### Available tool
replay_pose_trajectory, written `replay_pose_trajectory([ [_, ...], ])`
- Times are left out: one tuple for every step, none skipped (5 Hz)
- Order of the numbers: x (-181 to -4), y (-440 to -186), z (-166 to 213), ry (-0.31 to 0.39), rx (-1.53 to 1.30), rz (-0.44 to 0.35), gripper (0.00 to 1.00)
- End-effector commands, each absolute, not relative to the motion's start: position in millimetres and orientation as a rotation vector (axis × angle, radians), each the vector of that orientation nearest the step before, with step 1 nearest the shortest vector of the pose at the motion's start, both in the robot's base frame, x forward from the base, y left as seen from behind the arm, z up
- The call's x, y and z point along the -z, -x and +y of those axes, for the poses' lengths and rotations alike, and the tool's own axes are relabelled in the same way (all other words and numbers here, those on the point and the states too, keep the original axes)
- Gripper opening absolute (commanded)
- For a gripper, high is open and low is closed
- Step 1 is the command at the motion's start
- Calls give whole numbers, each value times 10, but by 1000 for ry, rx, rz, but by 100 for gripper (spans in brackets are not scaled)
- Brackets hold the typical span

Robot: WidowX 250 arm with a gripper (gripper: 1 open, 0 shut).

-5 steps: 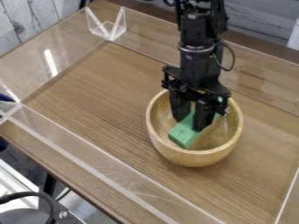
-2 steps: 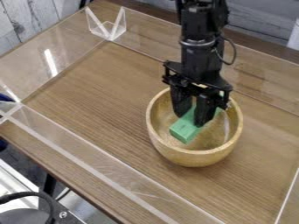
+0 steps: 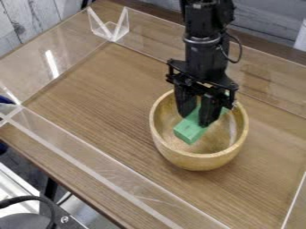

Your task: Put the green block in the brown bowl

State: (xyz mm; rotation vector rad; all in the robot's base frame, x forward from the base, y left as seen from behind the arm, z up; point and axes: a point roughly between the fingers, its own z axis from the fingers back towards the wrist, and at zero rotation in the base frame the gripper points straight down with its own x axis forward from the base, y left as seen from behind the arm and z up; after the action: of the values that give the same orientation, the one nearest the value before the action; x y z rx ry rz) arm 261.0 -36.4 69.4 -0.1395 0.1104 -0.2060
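The bowl (image 3: 171,158) sits on the right part of the table (image 3: 102,89), its round mouth facing up and its thick, pale rim showing along the near side and both flanks. The block (image 3: 189,130) is within that rim, slanting from near left to far right, its near end toward the left of the bowl's inside. Whether it touches the bottom is not clear from here. Bare wood shows inside, to the right of the block and on the near side.

The arm (image 3: 207,40) comes in from the far side, and the gripper (image 3: 199,106) is over the bowl's far part, its dark fingers reaching down at the block's far end. I cannot tell whether they are clamped on the block or stand apart around it; the far rim is partly hidden behind them.

Open wood lies to the left of the bowl, with more between it and the table's right side. Clear strips (image 3: 84,159) run along the table's left edge. A clear, pointed piece (image 3: 109,24) stands at the far left, well apart from the bowl. Dark cables (image 3: 34,199) show at the near left, beyond the edge.
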Motion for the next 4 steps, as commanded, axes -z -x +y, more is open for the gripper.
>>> replay_pose_trajectory([
  [-906, -2755, -343, 135, 210, 25, 0],
  [-895, -2761, -339, 135, 208, 29, 0],
  [-885, -2767, -335, 134, 207, 33, 0],
  [-875, -2773, -332, 134, 206, 38, 0],
])
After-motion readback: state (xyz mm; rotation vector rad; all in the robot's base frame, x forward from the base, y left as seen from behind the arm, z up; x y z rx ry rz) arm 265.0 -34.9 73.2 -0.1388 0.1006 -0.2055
